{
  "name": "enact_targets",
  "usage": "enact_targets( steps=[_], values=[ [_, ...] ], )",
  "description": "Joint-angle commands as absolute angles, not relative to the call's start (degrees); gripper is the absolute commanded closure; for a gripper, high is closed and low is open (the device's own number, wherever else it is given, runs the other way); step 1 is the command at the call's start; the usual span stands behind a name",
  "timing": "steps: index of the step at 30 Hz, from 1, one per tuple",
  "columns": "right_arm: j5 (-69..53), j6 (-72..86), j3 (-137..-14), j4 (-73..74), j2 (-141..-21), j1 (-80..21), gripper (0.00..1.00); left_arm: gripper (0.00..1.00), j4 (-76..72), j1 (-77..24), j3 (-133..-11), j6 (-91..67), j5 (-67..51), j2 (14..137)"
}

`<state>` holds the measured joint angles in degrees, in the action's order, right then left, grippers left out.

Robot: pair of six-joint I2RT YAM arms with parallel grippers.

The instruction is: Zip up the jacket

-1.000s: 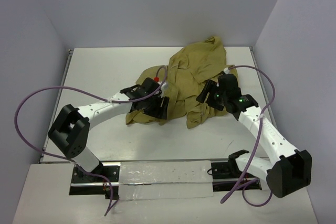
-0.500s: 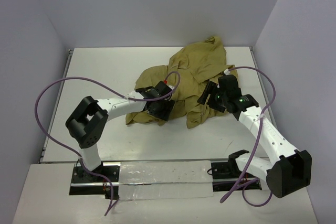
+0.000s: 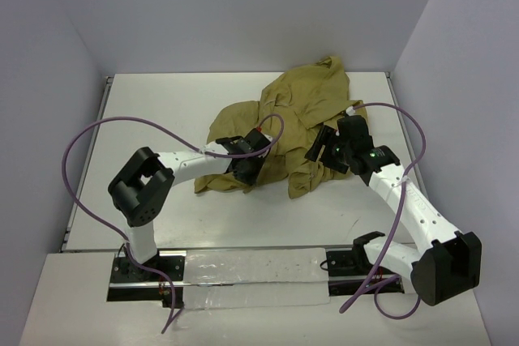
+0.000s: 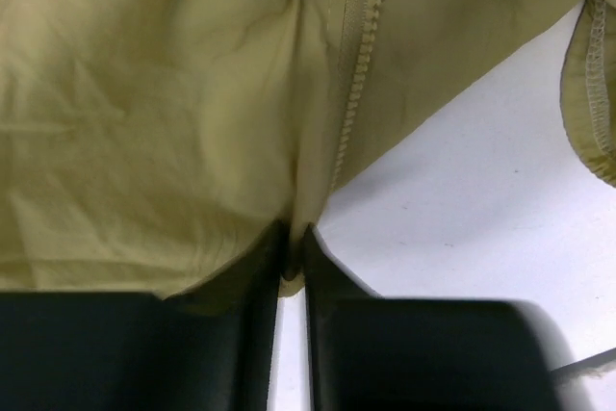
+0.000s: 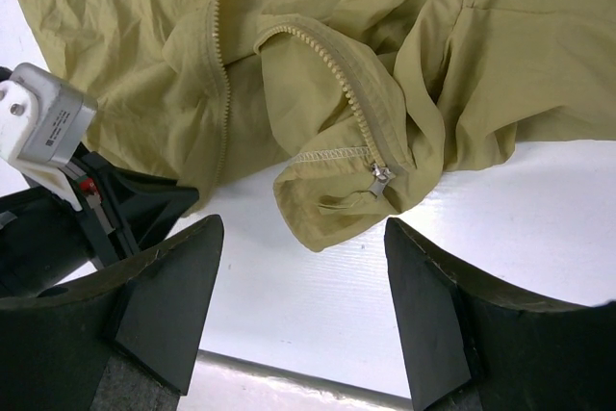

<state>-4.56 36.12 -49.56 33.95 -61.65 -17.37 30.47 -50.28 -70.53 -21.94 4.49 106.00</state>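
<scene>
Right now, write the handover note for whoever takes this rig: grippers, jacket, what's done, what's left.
Left gripper: shut on a fold of the jacket, right beside a row of zipper teeth.
Right gripper: open, holding nothing, poised over the zipper slider at the hem.
Jacket: crumpled on the table, right of centre; the two tooth rows lie apart.
Done: one front edge is pinched.
Left: grasp the slider side, bring the two zipper halves together, seat the slider and pull it up. Nothing is zipped yet.
</scene>
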Motion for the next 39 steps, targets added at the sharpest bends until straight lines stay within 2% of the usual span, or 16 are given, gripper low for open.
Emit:
enact_targets(
  steps=[1,3,6,10,13,18,20,24,35,39],
  values=[
    [-4.63,35.60,-51.65,33.69,-61.44,-16.96,0.25,0.94,31.37,-50.63,-73.79,-22.06,5.36,105.82],
    [-4.58,35.47,-51.85,33.86,-61.33,-16.96,0.25,1.00,31.90,-50.18,-74.28,-22.51,4.02,105.10],
    [-4.86,34.79,-51.97,34.13,-61.26,-16.96,0.25,1.00,31.34,-47.28,-75.31,-24.25,-1.89,101.95],
    [-5.73,33.18,-52.10,34.46,-61.81,-16.96,0.25,1.00,26.13,-38.82,-74.72,-30.03,-17.03,96.51],
    [-6.07,32.38,-50.97,34.19,-62.40,-16.96,0.25,1.00,18.46,-32.47,-70.70,-39.01,-29.89,93.07],
    [-7.63,32.91,-47.90,32.92,-63.44,-17.09,0.25,1.00,-0.35,-28.00,-62.66,-55.01,-37.98,90.72],
    [-7.65,33.13,-46.90,32.61,-63.44,-17.14,0.25,1.00,-10.50,-26.87,-58.99,-62.59,-39.72,90.63],
    [-6.47,32.72,-46.79,32.93,-63.37,-17.31,0.25,1.00,-15.16,-26.72,-57.92,-68.28,-38.61,91.73],
    [-5.48,31.69,-47.33,33.14,-64.69,-17.27,0.27,1.00,-17.26,-26.63,-58.41,-72.06,-36.83,92.99],
    [-11.81,31.50,-48.13,28.76,-63.03,-18.07,0.30,1.00,-16.87,-26.61,-58.24,-71.83,-35.91,92.90]
  ],
)
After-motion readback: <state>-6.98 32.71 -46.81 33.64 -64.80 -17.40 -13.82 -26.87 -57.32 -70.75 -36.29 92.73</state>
